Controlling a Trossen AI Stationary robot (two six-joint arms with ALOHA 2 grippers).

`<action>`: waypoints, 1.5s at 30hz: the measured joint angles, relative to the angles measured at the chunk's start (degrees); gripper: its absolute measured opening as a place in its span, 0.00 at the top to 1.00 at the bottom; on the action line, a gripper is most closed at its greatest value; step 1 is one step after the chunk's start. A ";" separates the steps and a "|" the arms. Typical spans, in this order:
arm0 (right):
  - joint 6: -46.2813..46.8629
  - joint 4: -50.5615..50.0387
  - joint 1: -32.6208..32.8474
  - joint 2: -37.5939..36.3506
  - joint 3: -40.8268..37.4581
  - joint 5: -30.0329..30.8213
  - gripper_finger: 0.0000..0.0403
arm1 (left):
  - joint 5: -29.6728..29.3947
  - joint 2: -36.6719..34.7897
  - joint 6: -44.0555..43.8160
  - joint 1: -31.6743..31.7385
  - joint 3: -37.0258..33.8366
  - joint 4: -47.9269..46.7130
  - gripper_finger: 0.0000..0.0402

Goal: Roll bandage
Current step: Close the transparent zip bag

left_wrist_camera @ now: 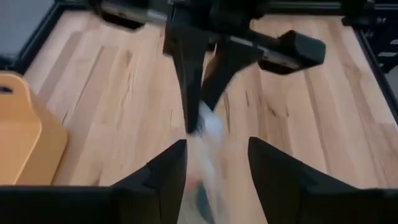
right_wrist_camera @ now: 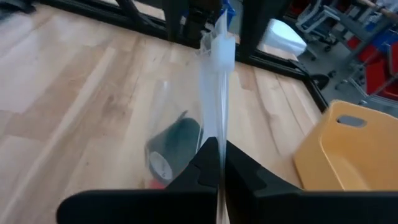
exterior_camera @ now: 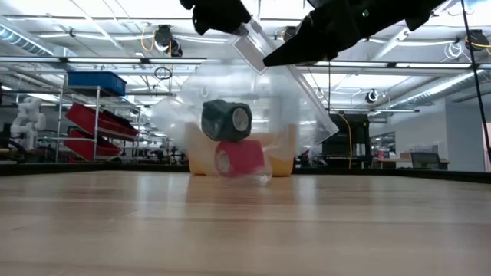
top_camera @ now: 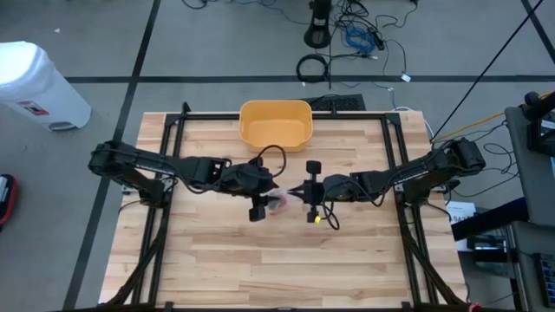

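Bright, even ceiling light — strips glare in the low view. The bag (left_wrist_camera: 205, 134) smears with motion blur in the left wrist view; shadows stay soft.

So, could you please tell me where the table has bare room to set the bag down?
The wooden table is bare across its near half, below both arms, and on the strips left and right of the yellow bin. The middle is crowded: the right claw pinches the clear bag of bandage rolls there, with the left claw open beside it.

No text, label, brand, number or sign can be read on anything here.
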 joint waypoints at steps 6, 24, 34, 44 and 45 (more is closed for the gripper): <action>0.07 1.60 0.84 0.00 0.00 -1.89 1.00 | -0.26 1.14 2.91 0.00 0.02 0.78 0.63; 1.73 2.32 2.00 -0.41 0.00 -3.82 0.92 | -0.64 1.57 6.22 0.00 0.02 -2.97 0.99; 4.57 5.10 1.44 -2.37 0.00 -7.67 0.60 | -0.66 1.57 9.87 -0.34 0.02 -4.57 1.00; 3.10 9.26 -0.60 -1.82 1.11 -8.52 0.59 | 0.42 1.54 11.22 -0.34 0.02 -3.42 1.00; 3.04 9.25 -0.89 -1.45 1.62 -9.17 0.60 | 0.70 1.54 11.15 -0.37 0.02 -3.12 1.00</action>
